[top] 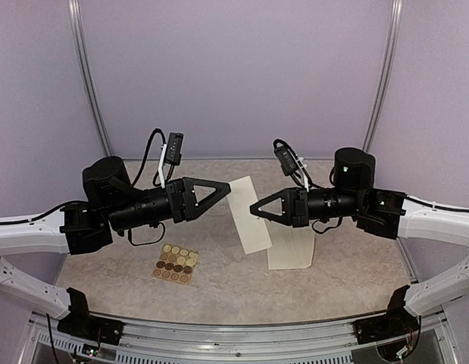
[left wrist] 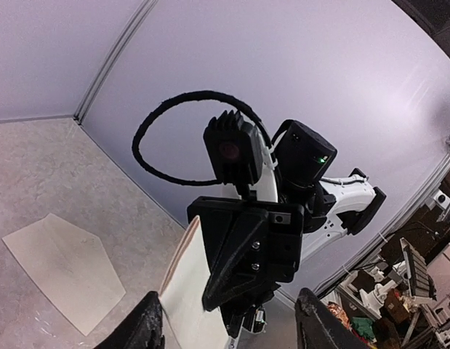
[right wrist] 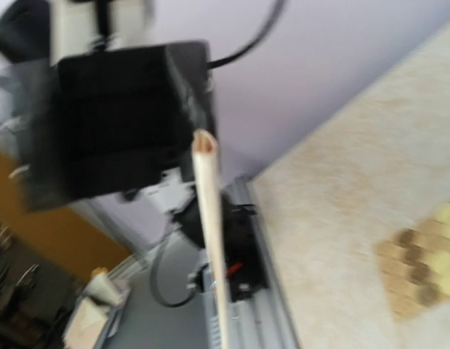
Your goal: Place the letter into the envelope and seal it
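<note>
Right gripper (top: 254, 208) is clamped on the folded letter (top: 249, 221), holding it up midair, probably for a regrip. Left gripper (top: 225, 187) sits jaws-apart at its corner, gripping nothing. Envelope (top: 291, 254) lies flat on the tabletop (top: 219, 292) below.

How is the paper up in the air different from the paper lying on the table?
The held paper is up off the table, tilted, and pinched by the right end effector. The envelope lies flat on the table with nothing gripping it. The held paper looks like a plain rectangle, while the envelope has one pointed end, its flap. Both are pale cream paper.
</note>
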Robot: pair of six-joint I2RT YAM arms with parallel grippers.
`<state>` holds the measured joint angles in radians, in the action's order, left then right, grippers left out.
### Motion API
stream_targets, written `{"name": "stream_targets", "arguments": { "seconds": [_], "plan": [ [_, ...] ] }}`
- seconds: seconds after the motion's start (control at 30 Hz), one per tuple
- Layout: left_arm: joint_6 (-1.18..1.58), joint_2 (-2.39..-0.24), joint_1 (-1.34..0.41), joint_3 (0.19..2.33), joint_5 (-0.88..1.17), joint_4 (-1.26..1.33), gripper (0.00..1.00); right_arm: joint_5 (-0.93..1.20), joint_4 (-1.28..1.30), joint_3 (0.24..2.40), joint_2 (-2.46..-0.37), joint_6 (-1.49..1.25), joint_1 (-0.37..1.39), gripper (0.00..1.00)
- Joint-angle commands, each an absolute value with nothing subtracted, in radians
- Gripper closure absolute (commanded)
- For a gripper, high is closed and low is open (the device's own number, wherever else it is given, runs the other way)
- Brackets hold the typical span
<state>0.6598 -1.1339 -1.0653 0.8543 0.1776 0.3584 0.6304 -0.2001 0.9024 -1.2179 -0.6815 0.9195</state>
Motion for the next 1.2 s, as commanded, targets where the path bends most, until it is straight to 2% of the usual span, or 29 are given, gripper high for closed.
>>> {"name": "stream_targets", "arguments": {
  "seconds": [0.0, 0.17, 0.6, 1.17],
  "plan": [
    [0.676, -1.190, -1.055, 0.891, 0.119, 0.277, 0.39, 0.491, -0.048, 0.891, -1.182, -0.697, 0.845, 1.00],
    [0.741, -1.309, -1.035, 0.926, 0.062, 0.197, 0.33, 0.443, 0.083, 0.815, -1.173, -0.730, 0.698, 1.00],
    [0.861, -1.697, -1.026, 1.060, 0.077, 0.193, 0.37, 0.459, 0.198, 0.666, -1.247, -0.658, 0.397, 1.00],
    [0.891, -2.063, -1.026, 1.246, 0.093, 0.178, 0.40, 0.472, 0.169, 0.709, -1.492, -0.539, 0.321, 1.00]
  ]
}}
